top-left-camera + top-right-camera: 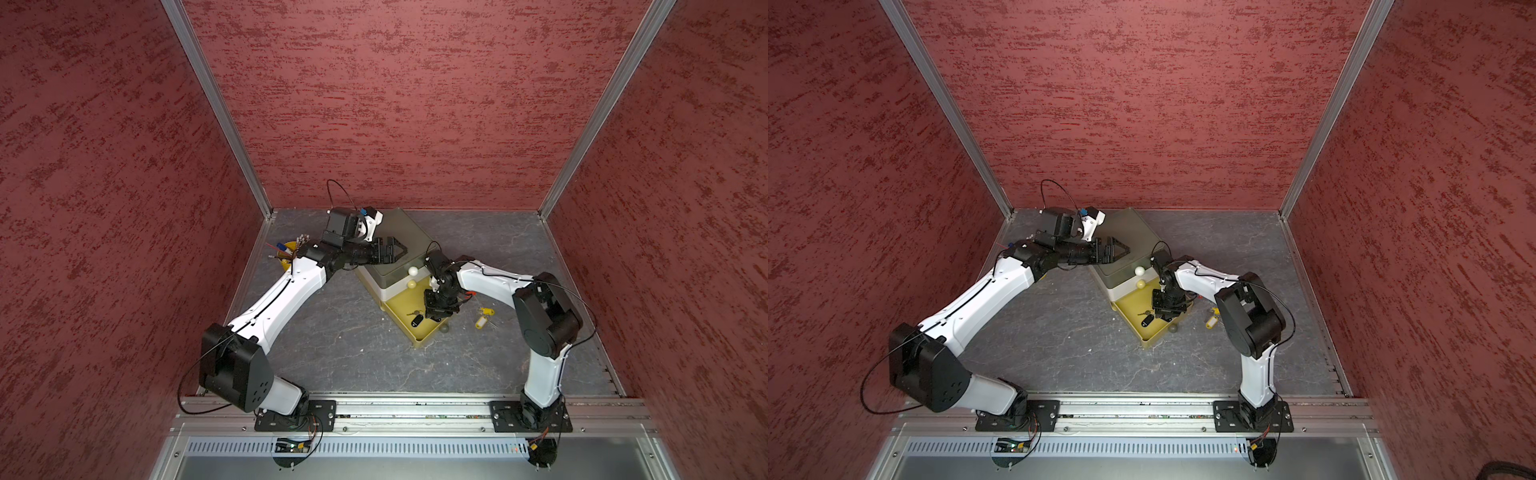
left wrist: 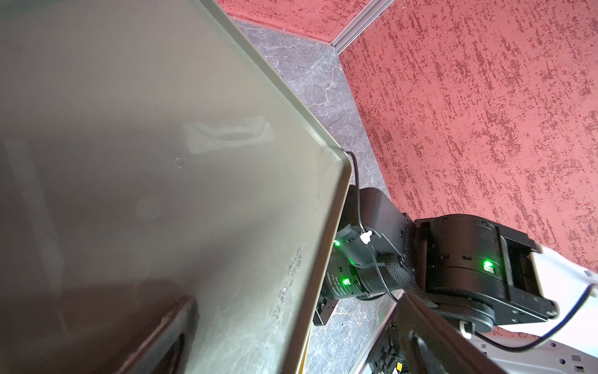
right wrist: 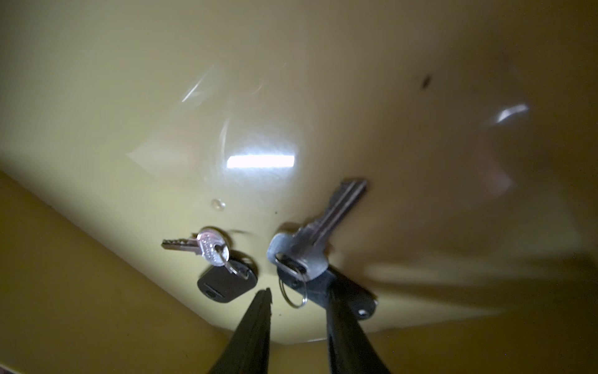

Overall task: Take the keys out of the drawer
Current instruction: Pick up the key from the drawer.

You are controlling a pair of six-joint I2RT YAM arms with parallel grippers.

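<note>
Right wrist view: two keys lie flat on the glossy yellow floor of the drawer (image 3: 291,97), close to one of its walls. The small key (image 3: 207,247) is bright silver with a round head. A ring joins it to a black tag (image 3: 226,285), an oblong with rounded corners. Just beside it lies the large key (image 3: 315,241), duller and long-bladed. Its ring (image 3: 293,296) leads to a second black tag (image 3: 367,304), which is partly hidden under one finger (image 3: 346,330). The right gripper (image 3: 297,293) points down at that ring. Its jaws stand narrowly apart with the ring between the tips, and nothing looks pinched.

In both top views the drawer (image 1: 397,309) stands open at the bottom of a cabinet (image 1: 399,226), with the right gripper (image 1: 434,318) down inside it. One black tag (image 1: 417,320) shows on the drawer floor next to the gripper. Two yellow keys (image 1: 482,318) lie together on the table (image 1: 353,353), outside the drawer and near the right arm. Their oblong yellow tags are plain to see, but their metal parts are too small to make out.

The left gripper (image 1: 401,249) lies over the cabinet top. Its fingers stand wide open, holding nothing. The left wrist view shows the cabinet's olive-grey top (image 2: 129,129), seen from very close, with the red walls and the right arm beyond it.
</note>
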